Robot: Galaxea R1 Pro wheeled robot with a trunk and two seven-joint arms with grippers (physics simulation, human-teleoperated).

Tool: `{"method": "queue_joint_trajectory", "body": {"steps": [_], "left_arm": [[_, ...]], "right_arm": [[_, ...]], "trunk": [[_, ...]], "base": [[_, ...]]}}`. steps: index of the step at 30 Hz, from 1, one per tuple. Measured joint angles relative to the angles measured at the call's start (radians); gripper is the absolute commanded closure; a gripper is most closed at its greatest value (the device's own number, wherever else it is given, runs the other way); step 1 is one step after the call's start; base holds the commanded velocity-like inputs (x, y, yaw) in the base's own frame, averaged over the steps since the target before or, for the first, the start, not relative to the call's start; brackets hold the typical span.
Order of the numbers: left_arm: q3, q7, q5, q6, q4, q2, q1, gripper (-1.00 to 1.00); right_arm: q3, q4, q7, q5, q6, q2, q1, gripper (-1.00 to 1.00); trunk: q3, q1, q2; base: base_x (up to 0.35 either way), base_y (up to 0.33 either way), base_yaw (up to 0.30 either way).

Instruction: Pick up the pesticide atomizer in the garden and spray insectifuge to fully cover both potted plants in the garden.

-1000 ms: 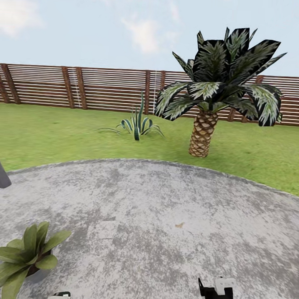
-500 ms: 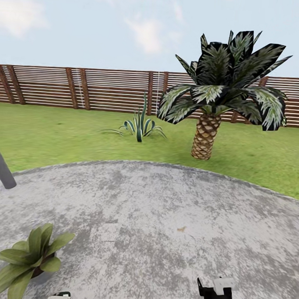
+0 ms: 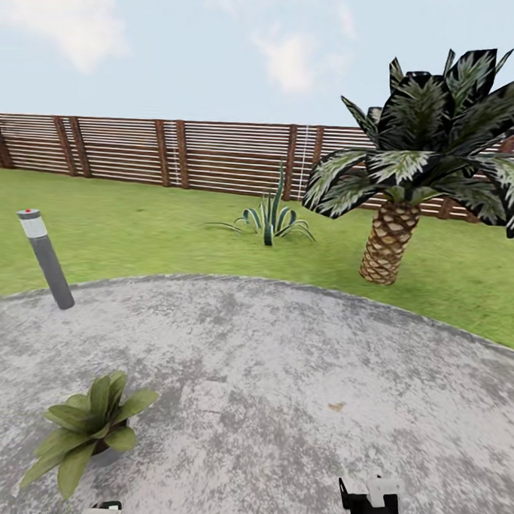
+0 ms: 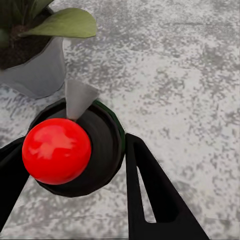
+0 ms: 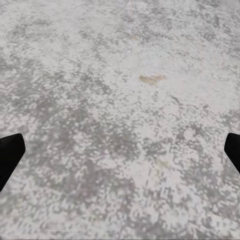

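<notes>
One potted plant (image 3: pixel 90 429), a low rosette of broad green leaves, stands on the grey patio (image 3: pixel 281 364) at the lower left. The left wrist view shows its grey pot (image 4: pixel 35 75) and a leaf (image 4: pixel 65 22) close ahead. Its leaves look plain green, with no whitish insectifuge specks to be seen. The other potted plant is out of view. My left gripper (image 4: pixel 75 165) is shut on the pesticide atomizer (image 4: pixel 102 145), a dark round bottle with a red knob and a pale nozzle. My right gripper (image 5: pixel 120 155) hangs open over bare paving, also seen in the head view (image 3: pixel 371 504).
A grey bollard lamp (image 3: pixel 46 259) stands at the patio's left edge. On the lawn behind are a striped agave (image 3: pixel 272 219) and a palm (image 3: pixel 398 219), with a wooden slat fence (image 3: pixel 179 153) beyond.
The head camera has turned left, so the whole scene has slid right and the bollard lamp has come fully into view. Both grippers keep their places in the picture.
</notes>
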Motion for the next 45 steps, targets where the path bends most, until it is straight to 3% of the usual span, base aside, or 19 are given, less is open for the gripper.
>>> {"method": "queue_joint_trajectory", "body": {"steps": [18, 28, 37, 45], "left_arm": [[0.001, 0.000, 0.000, 0.000, 0.001, -0.001, 0.000, 1.00], [0.001, 0.000, 0.001, 0.000, 0.001, 0.002, 0.000, 1.00], [0.064, 0.010, 0.001, 0.000, 0.000, 0.002, 0.000, 1.00], [0.075, 0.011, 0.000, 0.000, 0.000, 0.001, 0.000, 1.00]], "right_arm": [[0.000, 0.000, 0.001, 0.001, 0.000, 0.000, 0.000, -1.00], [0.000, 0.000, 0.001, 0.001, 0.000, 0.000, 0.000, -1.00], [0.000, 0.000, 0.001, 0.001, 0.000, 0.000, 0.000, -1.00], [0.000, 0.000, 0.001, 0.001, 0.000, 0.000, 0.000, -1.00]], "trunk": [[0.000, 0.000, 0.000], [0.000, 0.000, 0.000], [0.000, 0.000, 0.000], [0.000, 0.000, 0.000]], "base": [[0.059, -0.252, 0.278], [-0.013, -0.040, 0.278], [0.000, -0.001, 0.279], [0.000, 0.000, 0.279]]}}
